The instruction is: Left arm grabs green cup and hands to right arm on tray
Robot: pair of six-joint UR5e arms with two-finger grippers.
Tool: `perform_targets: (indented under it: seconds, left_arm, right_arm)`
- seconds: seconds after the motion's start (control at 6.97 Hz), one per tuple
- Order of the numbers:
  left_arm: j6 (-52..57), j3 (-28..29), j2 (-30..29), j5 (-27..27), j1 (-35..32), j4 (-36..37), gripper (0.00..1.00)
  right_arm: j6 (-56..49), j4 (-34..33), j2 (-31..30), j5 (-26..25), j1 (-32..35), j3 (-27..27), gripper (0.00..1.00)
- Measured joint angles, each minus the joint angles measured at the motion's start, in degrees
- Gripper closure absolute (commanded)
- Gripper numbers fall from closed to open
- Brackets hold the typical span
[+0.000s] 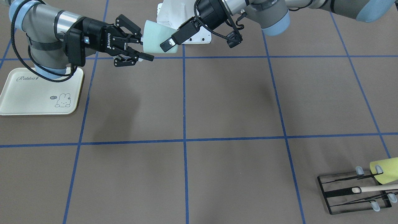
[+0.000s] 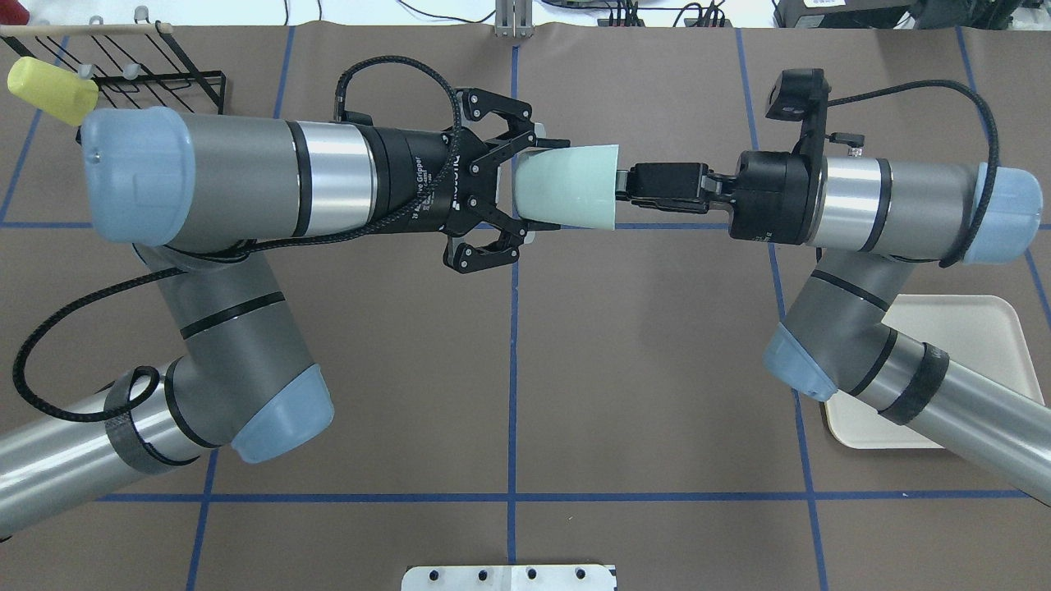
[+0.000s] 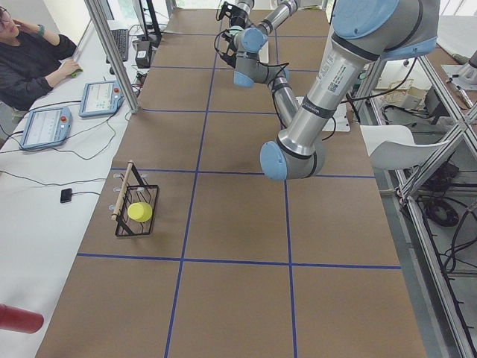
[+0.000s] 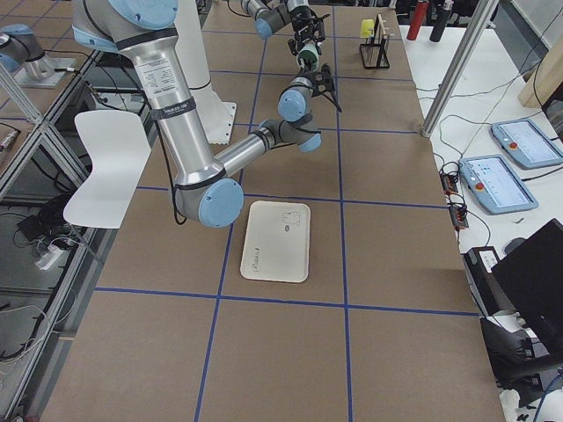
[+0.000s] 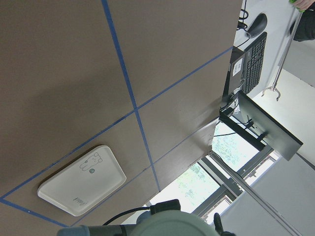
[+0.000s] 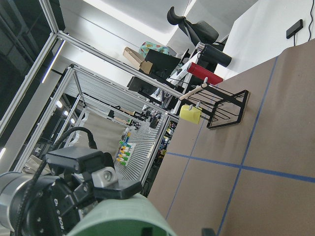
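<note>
The pale mint green cup [image 2: 566,193] hangs on its side in mid-air between the two arms, narrow base towards the left arm, wide rim towards the right arm. My left gripper [image 2: 543,189] is shut on the cup's base, one finger on each side. In the front-facing view the cup hides the far finger. My right gripper [image 1: 147,49] is open at the cup [image 1: 155,34] rim, its fingers apart. One finger points into the mouth and the other lies along the outside wall. The cream tray [image 1: 21,99] lies on the table under the right arm and holds nothing.
A black wire rack [image 1: 354,193] with a yellow-green cup [image 1: 385,169] and a wooden stick stands at the far corner on the robot's left side. The white robot base plate [image 2: 509,577] sits at the near table edge. An operator [image 3: 30,60] sits beside the table.
</note>
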Motion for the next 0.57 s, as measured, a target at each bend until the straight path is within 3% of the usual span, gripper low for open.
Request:
perform_targets:
  seconds: [0.57]
  left_arm:
    - [0.0, -0.12, 0.0, 0.0, 0.0, -0.08, 0.62]
  right_arm:
    - [-0.05, 0.0, 0.0, 0.0, 0.02, -0.17, 0.69]
